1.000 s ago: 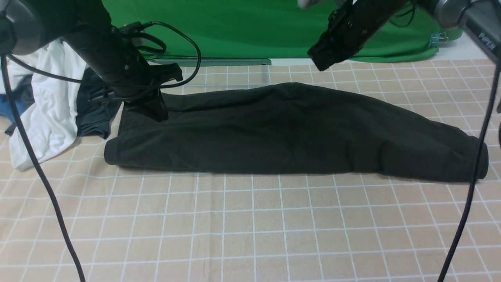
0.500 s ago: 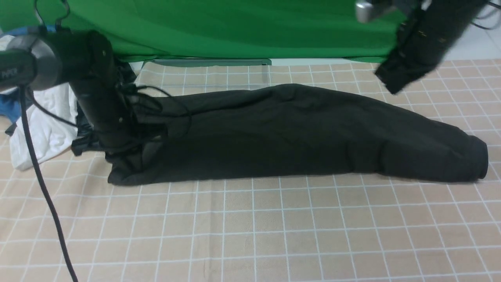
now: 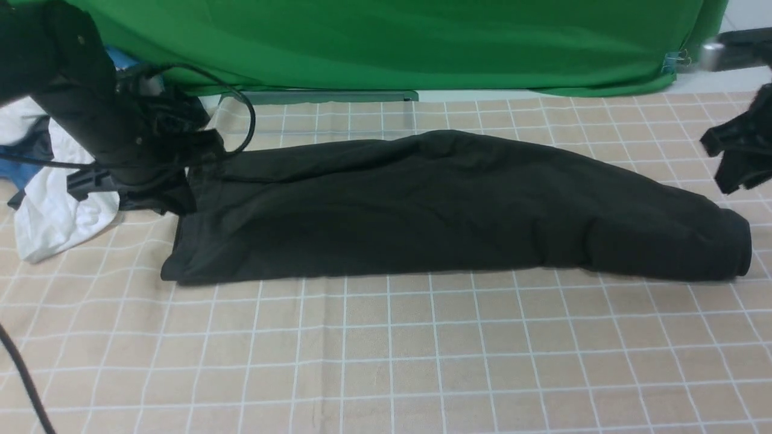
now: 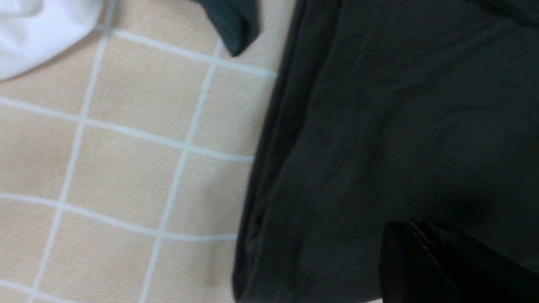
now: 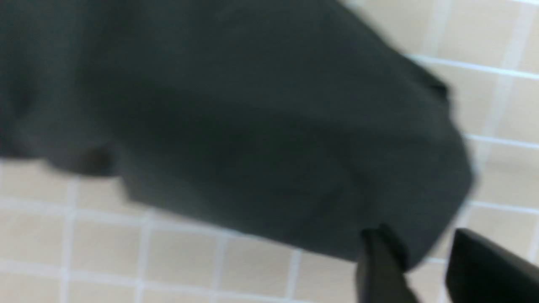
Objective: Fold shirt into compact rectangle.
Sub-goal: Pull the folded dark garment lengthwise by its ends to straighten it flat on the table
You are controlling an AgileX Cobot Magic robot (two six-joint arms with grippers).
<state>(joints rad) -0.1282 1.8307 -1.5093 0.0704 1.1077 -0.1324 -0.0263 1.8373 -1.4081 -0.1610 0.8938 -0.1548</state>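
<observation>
The shirt [image 3: 446, 205] lies on the bench [image 3: 386, 361] as a long narrow band across the middle of the frame, so the crosswise fold into a rectangle looks like the step in hand. The left hand [image 3: 158, 194] hangs over the band's end at upper left, and its fingers are together. The right hand [image 5: 425, 250], at the right edge, is spread and empty. Next, a hand must pinch all layers of one end and carry it across.

Low front view across the whole shirt [image 3: 446, 205]; wrist views close above its opposite ends
</observation>
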